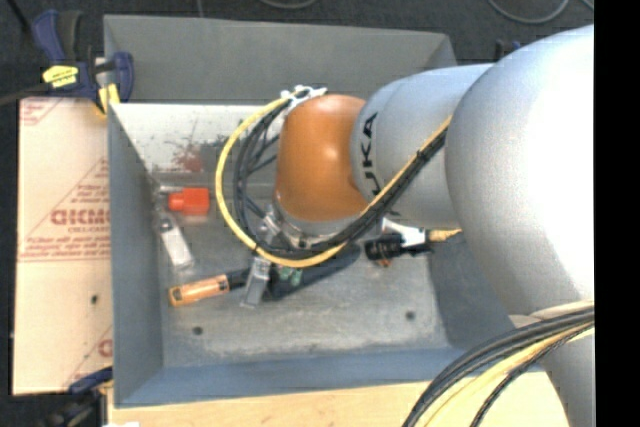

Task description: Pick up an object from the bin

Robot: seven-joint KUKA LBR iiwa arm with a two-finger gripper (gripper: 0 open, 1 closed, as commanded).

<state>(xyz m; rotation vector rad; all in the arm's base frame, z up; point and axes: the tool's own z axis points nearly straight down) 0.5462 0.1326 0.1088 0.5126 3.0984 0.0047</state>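
Observation:
My gripper (256, 287) is low over the bin floor, left of the middle and under the arm's orange cover. Just to its left an orange-handled tool (200, 291) lies flat, its black end pointing at the gripper and close to it or touching it. A clear plastic piece (173, 241) lies further left, near the left wall. Behind that piece sits a small orange-red block (188, 203). I see nothing between the gripper's tips.
A thin black, red and white stick with an orange tip (400, 244) lies right of the middle, partly under the arm. The arm and its cables cover the middle and the right of the bin. Bare floor shows along the front wall.

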